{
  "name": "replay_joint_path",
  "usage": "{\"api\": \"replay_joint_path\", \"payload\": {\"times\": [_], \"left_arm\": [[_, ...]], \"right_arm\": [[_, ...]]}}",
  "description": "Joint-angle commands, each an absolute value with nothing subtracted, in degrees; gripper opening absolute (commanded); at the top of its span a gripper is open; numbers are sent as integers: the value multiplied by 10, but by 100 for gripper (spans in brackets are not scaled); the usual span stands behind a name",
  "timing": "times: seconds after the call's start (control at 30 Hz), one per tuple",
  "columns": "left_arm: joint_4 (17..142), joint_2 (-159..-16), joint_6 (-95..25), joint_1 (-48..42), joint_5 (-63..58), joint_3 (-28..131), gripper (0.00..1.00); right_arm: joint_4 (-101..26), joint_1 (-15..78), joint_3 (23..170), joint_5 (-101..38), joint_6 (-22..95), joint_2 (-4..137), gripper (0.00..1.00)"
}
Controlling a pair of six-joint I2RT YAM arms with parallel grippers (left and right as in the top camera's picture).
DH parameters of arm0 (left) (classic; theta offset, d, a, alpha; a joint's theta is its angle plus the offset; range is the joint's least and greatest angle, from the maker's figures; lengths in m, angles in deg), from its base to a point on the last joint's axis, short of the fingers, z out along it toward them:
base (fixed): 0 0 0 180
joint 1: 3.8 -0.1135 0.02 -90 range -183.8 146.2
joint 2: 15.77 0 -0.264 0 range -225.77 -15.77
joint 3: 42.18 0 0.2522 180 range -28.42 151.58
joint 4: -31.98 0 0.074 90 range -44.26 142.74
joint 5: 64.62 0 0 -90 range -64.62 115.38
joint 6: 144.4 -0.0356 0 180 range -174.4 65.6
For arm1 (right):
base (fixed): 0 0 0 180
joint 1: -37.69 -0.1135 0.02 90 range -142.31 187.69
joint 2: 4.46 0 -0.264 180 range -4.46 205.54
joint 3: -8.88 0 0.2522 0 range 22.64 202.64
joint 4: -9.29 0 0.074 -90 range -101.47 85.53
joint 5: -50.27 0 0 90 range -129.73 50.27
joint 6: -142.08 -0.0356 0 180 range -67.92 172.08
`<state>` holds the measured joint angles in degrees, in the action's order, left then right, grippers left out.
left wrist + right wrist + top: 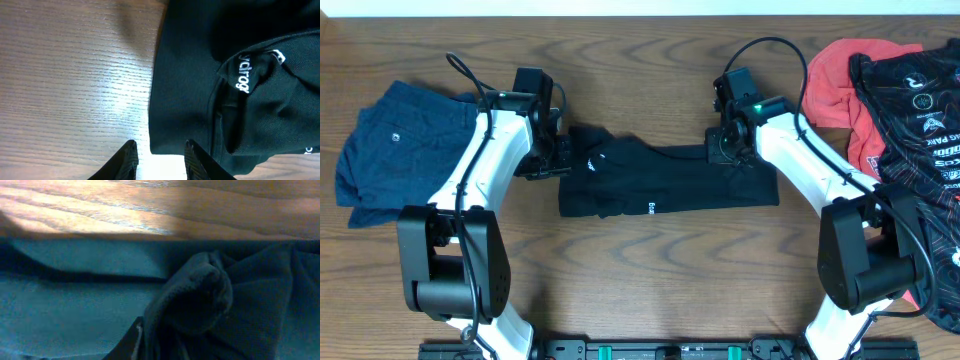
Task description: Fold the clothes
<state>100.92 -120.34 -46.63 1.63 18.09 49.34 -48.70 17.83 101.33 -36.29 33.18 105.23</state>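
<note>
**Black trousers folded into a strip, mid-table**

Black trousers (665, 182) lie on the wooden table (650, 280), folded into a wide strip running left to right. The left end is thicker, with overlapping creased layers. The right end is flatter. Small white logo marks show at upper left and lower middle. The fabric is soft and matte. The left wrist view shows white lettering on a folded edge. The right wrist view shows a bunched lump of cloth.

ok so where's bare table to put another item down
Widest bare wood: the table's front strip, in front of the trousers, between the left arm and right arm. Also the back strip behind the trousers. Crowded: the right end under the jersey and red cloth, the left end under the shorts.
</note>
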Motion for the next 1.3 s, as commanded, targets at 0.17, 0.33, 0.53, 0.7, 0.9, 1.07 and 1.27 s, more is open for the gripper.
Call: {"api": "replay_joint_path", "payload": {"times": [0.17,0.33,0.53,0.7,0.9,1.07,1.27], "left_arm": [[1008,-1198,-459,13,183,489,34],[1008,-1198,-459,13,183,489,34],[1008,-1198,-459,13,183,489,34],[1008,-1198,-459,13,183,489,34],[1010,-1198,-459,13,183,489,34],[1010,-1198,-459,13,183,489,34],[1010,-1198,-459,13,183,489,34]], "right_arm": [[-421,174,1017,-228,385,1051,34],[-414,184,1018,-233,389,1031,41],[-462,192,1018,-309,376,1015,40],[-463,179,1008,-314,395,1025,41],[-468,144,1005,-347,367,1032,47],[-474,114,1004,-380,358,1053,49],[-480,87,1004,-428,320,1088,45]]}}
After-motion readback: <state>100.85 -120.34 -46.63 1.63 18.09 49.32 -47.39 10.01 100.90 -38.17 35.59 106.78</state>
